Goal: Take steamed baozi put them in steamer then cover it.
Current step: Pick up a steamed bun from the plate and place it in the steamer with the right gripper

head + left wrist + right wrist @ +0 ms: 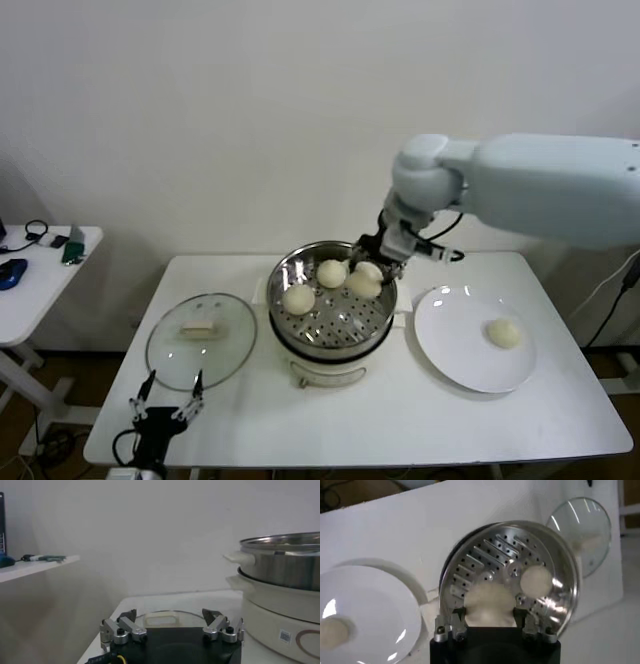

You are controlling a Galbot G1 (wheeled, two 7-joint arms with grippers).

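The steamer (285, 322) stands mid-table on its cream base. Three baozi lie on its perforated tray, one (298, 298) on the left, one (332, 272) at the back and one on the right. My right gripper (372, 268) is above the steamer's right side and is shut on a fourth baozi (490, 605), held well above the tray (505, 550). A fifth baozi (503, 333) lies on the white plate (455, 355). The glass cover (200, 340) lies flat on the table left of the steamer. My left gripper (168, 405) is open and empty, just in front of the cover (160, 617).
The table's front edge runs just below the left gripper. A small white side table (40, 270) with small items stands at the far left. The steamer wall (285, 565) rises beside the left gripper.
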